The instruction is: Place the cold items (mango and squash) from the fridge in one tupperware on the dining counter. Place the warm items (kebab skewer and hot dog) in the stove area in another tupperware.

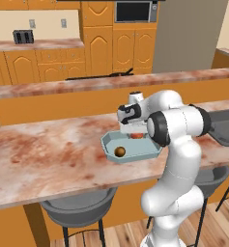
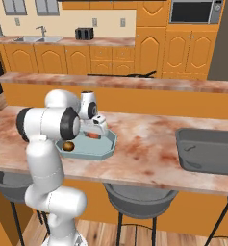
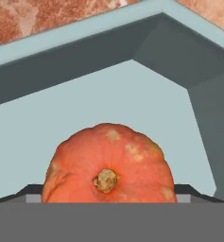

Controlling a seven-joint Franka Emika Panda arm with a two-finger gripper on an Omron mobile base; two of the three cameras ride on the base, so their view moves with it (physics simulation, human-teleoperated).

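The pale blue tupperware (image 1: 135, 157) (image 2: 94, 154) (image 3: 85, 28) lies on the dining counter (image 1: 48, 154) (image 2: 149, 144). Down inside it is the orange squash (image 1: 135, 136) (image 2: 92, 135) (image 3: 108, 156), stem towards the hand camera. My gripper (image 1: 134, 131) (image 2: 94, 130) (image 3: 108, 194) reaches down into the tray, and its dark fingertips (image 3: 35, 191) sit tight against the squash's two sides. The round brownish mango (image 1: 120, 152) (image 2: 69, 145) rests in the tray's near part, apart from the squash. The dark grey tupperware (image 1: 224, 128) (image 2: 207, 151) lies farther right on the same counter.
A raised back ledge (image 1: 87, 84) (image 2: 134, 82) runs behind the counter. Grey stools (image 1: 77, 207) (image 2: 139, 194) stand under its front edge. Bare marbled top stretches left of the blue tray and between the two trays.
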